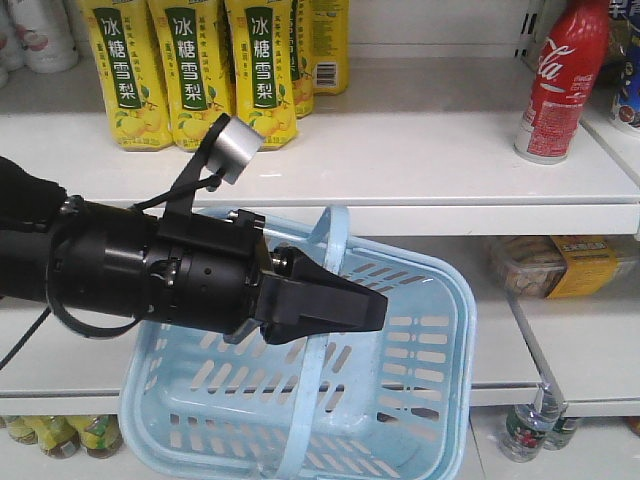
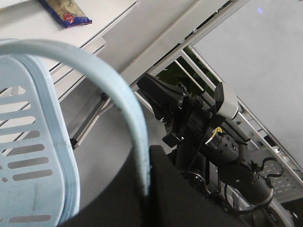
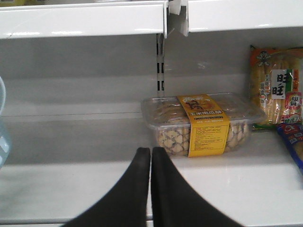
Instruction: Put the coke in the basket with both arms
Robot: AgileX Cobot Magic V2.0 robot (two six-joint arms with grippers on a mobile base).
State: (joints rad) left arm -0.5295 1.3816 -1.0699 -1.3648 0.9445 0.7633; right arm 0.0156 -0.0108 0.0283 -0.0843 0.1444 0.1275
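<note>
coke (image 1: 560,75): you see a red wrap with white script
basket (image 1: 440,350): light blue, slotted, below-left of the coke
bottles (image 1: 180,70): yellow with green strips, left of the coke
snack box (image 3: 203,125): clear, yellow band, below the coke
right gripper (image 3: 151,150): black

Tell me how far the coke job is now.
Done: the left gripper holds the light blue slotted plastic basket by its handle. In hand: the shut right gripper hovers before the lower shelf, empty. Left: the red-wrapped plastic coke bottle stands on the upper shelf, ungrasped.
</note>
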